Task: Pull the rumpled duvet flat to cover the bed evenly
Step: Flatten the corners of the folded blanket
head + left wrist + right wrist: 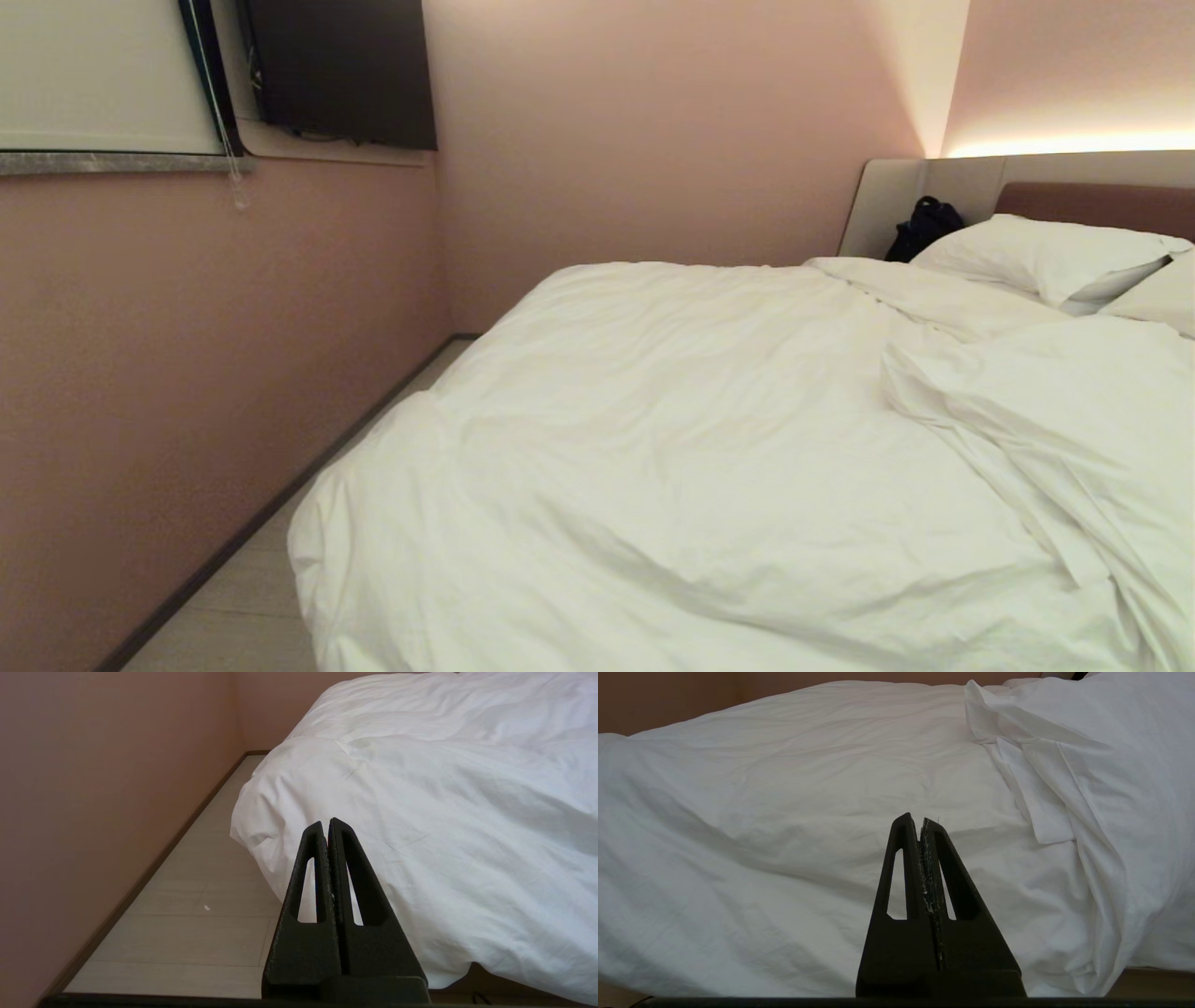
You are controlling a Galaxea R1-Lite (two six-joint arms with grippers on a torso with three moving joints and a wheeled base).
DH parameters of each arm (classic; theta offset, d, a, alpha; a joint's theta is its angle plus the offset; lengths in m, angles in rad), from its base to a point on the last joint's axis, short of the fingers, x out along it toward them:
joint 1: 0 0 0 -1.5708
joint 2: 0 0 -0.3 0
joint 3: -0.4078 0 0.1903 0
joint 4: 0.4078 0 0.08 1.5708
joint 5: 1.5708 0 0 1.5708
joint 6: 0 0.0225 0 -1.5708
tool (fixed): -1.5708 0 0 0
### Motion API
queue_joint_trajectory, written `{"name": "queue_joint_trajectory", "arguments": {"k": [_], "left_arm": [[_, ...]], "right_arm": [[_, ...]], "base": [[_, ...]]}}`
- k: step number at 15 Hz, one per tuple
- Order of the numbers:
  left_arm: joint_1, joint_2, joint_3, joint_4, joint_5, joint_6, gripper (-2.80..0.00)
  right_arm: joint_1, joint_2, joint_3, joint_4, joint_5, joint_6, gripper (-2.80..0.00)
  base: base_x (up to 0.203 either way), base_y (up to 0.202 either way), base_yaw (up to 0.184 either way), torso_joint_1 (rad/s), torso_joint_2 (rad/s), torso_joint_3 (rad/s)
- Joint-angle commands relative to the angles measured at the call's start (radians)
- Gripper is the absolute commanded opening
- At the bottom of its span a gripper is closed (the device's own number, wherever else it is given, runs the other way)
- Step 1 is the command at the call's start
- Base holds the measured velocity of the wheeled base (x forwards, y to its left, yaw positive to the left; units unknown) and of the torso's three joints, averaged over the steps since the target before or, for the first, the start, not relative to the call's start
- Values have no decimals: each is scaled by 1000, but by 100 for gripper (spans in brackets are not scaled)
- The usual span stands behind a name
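to your left a strip of pale floor (243,607) runs between the pink wall (187,373) and the bed (486,982), open along its length as far as the far corner. the duvet (709,448) bulges over the bed's near left corner and hangs into that strip, narrowing it there. on the right of the bed a rumpled fold (1046,420) is heaped higher than the flat part, so a level pass across would meet it. the pillows (1046,257) and a black bag (924,229) crowd the headboard (1092,201) end. both grippers, left (326,822) and right (917,817), have their fingers pressed together, short of the cloth.
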Motion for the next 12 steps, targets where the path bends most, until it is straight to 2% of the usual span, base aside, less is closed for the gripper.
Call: {"name": "queue_joint_trajectory", "arguments": {"k": [1,12], "left_arm": [[0,0,0,-1,0,0,-280],[0,0,0,2,-2,9,-280]], "right_arm": [[0,1,0,0,1,0,-280],[0,2,0,2,3,-8,-280]], "base": [[0,0,0,0,0,0],[0,0,0,0,0,0]]}}
